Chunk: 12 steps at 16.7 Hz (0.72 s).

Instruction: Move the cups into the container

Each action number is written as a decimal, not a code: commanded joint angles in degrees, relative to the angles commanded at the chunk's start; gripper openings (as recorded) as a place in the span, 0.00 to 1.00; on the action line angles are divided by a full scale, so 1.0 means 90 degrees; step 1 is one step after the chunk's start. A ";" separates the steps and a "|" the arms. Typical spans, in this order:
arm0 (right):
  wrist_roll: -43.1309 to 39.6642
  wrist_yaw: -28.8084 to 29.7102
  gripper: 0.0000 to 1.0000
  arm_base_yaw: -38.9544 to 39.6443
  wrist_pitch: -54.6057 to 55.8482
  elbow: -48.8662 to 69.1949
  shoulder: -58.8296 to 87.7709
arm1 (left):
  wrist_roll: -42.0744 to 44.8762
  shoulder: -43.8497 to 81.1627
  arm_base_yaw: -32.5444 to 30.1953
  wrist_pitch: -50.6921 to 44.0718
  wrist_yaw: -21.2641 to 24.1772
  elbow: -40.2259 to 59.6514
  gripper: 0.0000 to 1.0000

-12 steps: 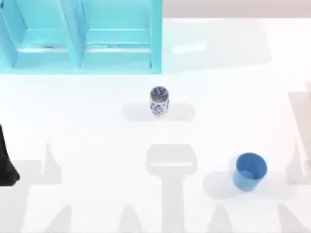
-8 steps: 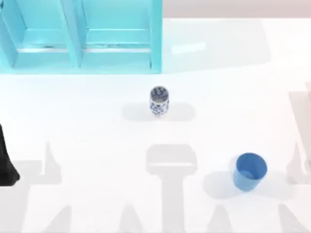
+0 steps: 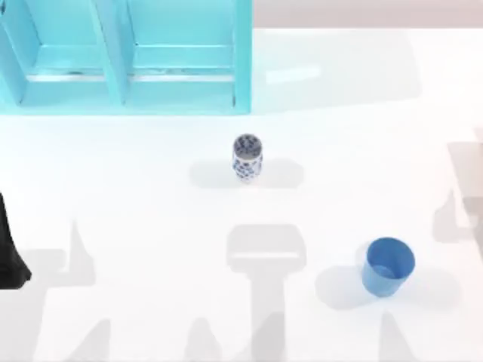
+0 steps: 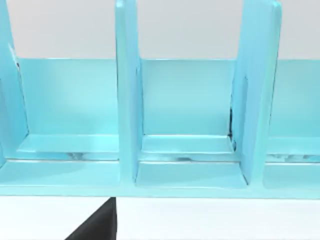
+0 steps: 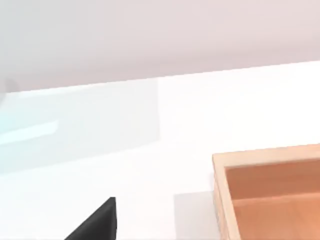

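— Cups first: has either one moved?

— No. The patterned cup (image 3: 247,157) and the blue cup (image 3: 388,266) stand upright on the table (image 3: 136,188) exactly as they did a moment ago, well apart from each other. Only the grey shadows by the table's right edge and along the right part of the bottom edge have shifted, which suggests the right arm has begun to move.

— And the grippers?

— A dark edge of the right gripper (image 5: 95,222) shows in its wrist view, with a wooden box (image 5: 250,175) ahead of it, probably the container. A like edge of the left gripper (image 4: 97,225) faces a blue rack (image 4: 190,150) just ahead; the left arm (image 3: 9,253) sits unchanged at the table's left edge. Whether either gripper is open or closed cannot be told.

— So the task?

— Barely started, judging by this: both cups are far from either gripper and neither is held.

— Any writing?

— None readable; the cup's pattern is decoration, not lettering.
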 joint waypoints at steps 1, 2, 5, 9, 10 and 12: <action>0.0131 0.0038 1.00 0.0023 -0.0376 0.0649 0.0539 | 0.0000 0.0000 0.0000 0.0000 0.0000 0.0000 1.00; 0.0259 0.0081 1.00 0.0057 -0.0757 0.1300 0.1081 | 0.0000 0.0000 0.0000 0.0000 0.0000 0.0000 1.00; 0.0659 0.0210 1.00 0.0219 -0.1912 0.3340 0.2796 | 0.0000 0.0000 0.0000 0.0000 0.0000 0.0000 1.00; 0.1296 0.0343 1.00 0.0580 -0.3522 0.6104 0.5269 | 0.0000 0.0000 0.0000 0.0000 0.0000 0.0000 1.00; 0.1459 0.0377 1.00 0.0697 -0.3914 0.6784 0.5892 | 0.0000 0.0000 0.0000 0.0000 0.0000 0.0000 1.00; 0.1759 0.0455 1.00 0.0977 -0.4658 0.8106 0.7115 | 0.0000 0.0000 0.0000 0.0000 0.0000 0.0000 1.00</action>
